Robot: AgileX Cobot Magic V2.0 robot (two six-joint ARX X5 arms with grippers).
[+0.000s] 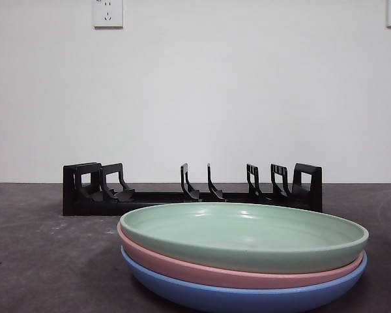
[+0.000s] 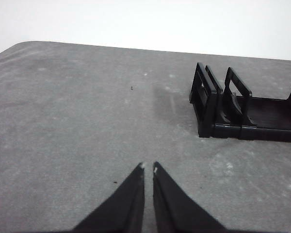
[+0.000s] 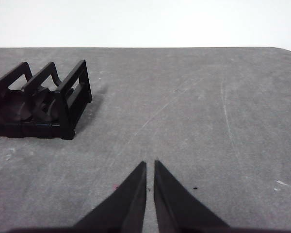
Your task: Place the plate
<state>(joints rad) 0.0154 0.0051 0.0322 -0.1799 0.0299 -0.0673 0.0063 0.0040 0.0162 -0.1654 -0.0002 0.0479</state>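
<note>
A stack of three plates sits near the camera in the front view: a green plate [image 1: 244, 236] on top, a pink plate [image 1: 215, 270] under it, a blue plate [image 1: 241, 297] at the bottom. A black plate rack [image 1: 192, 191] with upright dividers stands behind them, empty; its ends show in the left wrist view [image 2: 247, 114] and the right wrist view [image 3: 39, 102]. My left gripper [image 2: 148, 167] is shut and empty over bare table beside the rack's one end. My right gripper [image 3: 150, 164] is shut and empty beside the other end. Neither arm shows in the front view.
The dark grey tabletop [image 1: 45, 261] runs back to a white wall [image 1: 195, 91] with a power socket [image 1: 108, 13]. The table's rounded corners show in both wrist views.
</note>
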